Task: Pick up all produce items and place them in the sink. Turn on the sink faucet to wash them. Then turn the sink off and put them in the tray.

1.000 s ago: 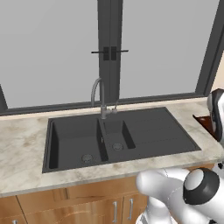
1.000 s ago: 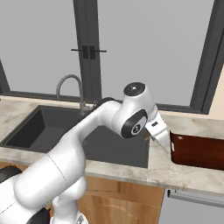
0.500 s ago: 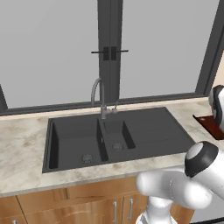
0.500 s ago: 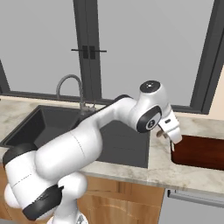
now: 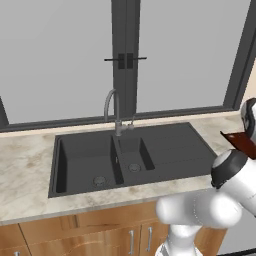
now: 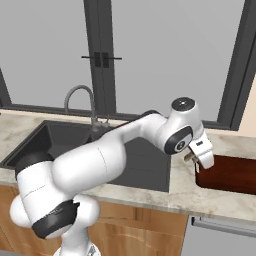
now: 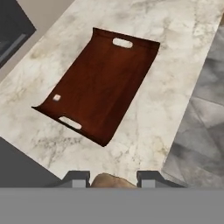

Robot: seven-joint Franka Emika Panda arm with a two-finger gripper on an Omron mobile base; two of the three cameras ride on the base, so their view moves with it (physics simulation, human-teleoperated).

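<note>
A small roundish brownish-orange produce lump [image 7: 113,180] is gripped between the closed fingertips of the hand [image 7: 113,180], carried high so it can be lowered into the shallow dark red-brown tray [image 7: 101,83] on the marble worktop [image 7: 153,109]. The matte dark-grey sink [image 5: 150,150] lies well apart.

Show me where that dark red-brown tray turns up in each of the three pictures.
Left base view: the tray peeks in at the right edge, beyond the sink.
Right base view: lower right on the counter, partly behind the gripper.
Hand view: centre, lying on the marble.
Shared landmark: the marble counter it rests on.
</note>
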